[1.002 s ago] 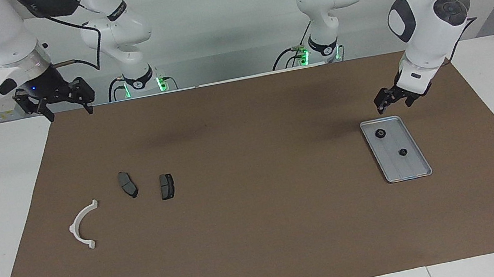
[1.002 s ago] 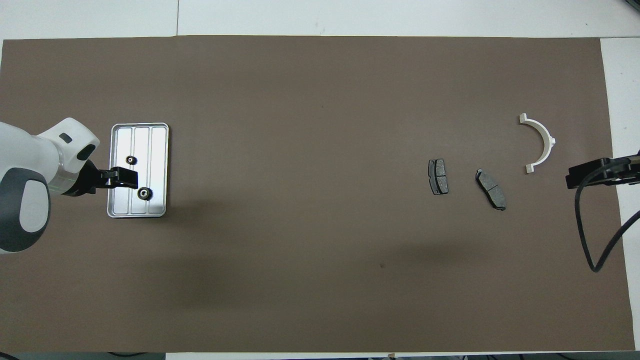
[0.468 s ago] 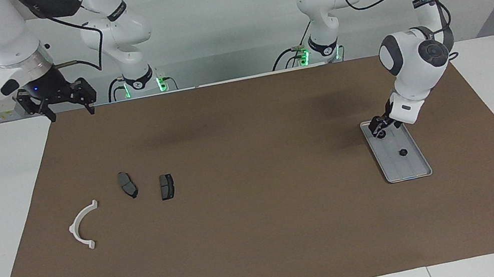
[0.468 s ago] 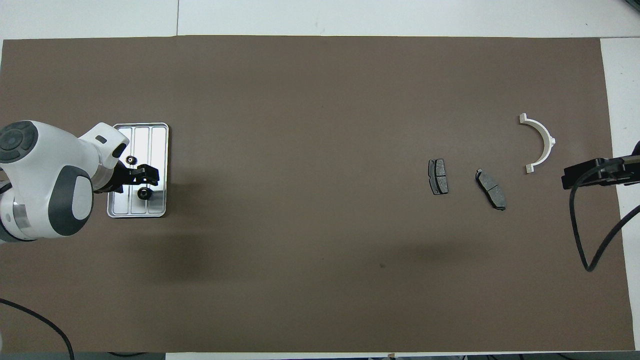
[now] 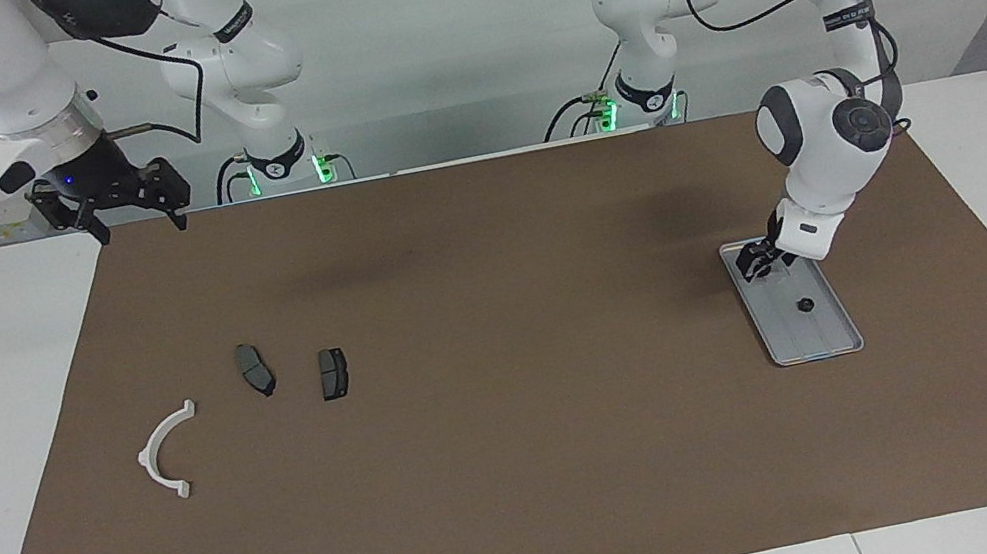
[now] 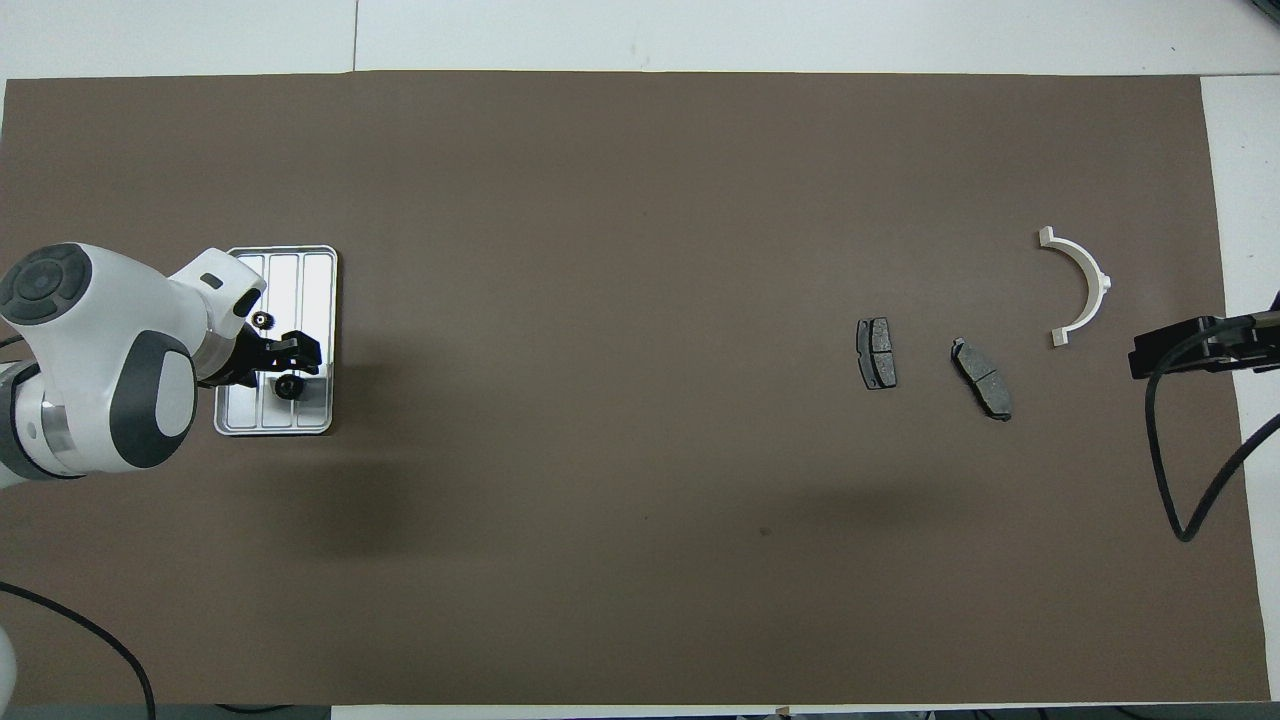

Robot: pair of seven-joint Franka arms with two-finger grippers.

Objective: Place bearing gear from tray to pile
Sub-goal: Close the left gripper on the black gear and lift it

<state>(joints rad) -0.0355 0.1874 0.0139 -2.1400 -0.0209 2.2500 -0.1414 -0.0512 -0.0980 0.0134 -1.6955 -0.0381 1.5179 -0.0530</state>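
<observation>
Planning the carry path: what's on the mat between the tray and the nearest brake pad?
Nothing: in the overhead view only bare brown mat lies between the tray and the nearest brake pad.

text: none legible | arm band markings: present, unreadable | parts: no labels seen

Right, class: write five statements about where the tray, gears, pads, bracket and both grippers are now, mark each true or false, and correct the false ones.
1. The left gripper is down at the tray. True.
2. Both gears lie among the pads. False: the nearer gear is by the left gripper's tips in the tray, and the farther gear lies in the tray too.
3. The right gripper holds the bracket. False: it waits in the air, and the bracket lies on the mat.
4. The two pads lie apart. True.
5. The bracket sits in the tray. False: it is on the mat.
</observation>
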